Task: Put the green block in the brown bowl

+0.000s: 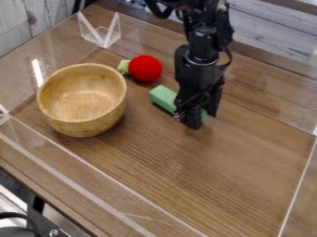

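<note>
The green block lies low over the wooden table, just right of the brown bowl. Only the block's left part shows, because its right end runs in behind the fingers. My gripper points straight down, with its dark fingers shut on that hidden end. The bowl is round, thick-walled and light wood, and it stands empty at the left, about a hand's width from the block.
A red ball with a green stem sits just behind the block, between bowl and arm. A clear plastic stand is at the back left. Clear acrylic walls rim the table's front and left.
</note>
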Motion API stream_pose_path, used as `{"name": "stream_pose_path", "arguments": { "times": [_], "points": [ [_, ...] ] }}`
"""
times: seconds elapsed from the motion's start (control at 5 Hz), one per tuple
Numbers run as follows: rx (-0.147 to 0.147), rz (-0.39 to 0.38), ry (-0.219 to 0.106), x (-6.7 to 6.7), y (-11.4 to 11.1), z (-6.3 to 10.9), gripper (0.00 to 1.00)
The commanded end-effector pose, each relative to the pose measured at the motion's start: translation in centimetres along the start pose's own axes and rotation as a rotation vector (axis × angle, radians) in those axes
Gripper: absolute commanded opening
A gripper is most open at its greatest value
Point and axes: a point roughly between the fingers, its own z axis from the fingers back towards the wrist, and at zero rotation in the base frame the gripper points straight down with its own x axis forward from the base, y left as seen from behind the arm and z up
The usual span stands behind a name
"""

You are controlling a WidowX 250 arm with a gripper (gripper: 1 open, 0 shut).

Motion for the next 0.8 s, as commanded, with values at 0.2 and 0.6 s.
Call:
{"name": "stream_pose_path", "arguments": {
  "times": [0.2,0.6],
  "points": [
    [-0.056,0.012,-0.020,2.4,-0.7,2.6,0.00],
    [-0.045,-0.026,-0.023,2.1,-0.8,5.5,0.00]
  ]
}}
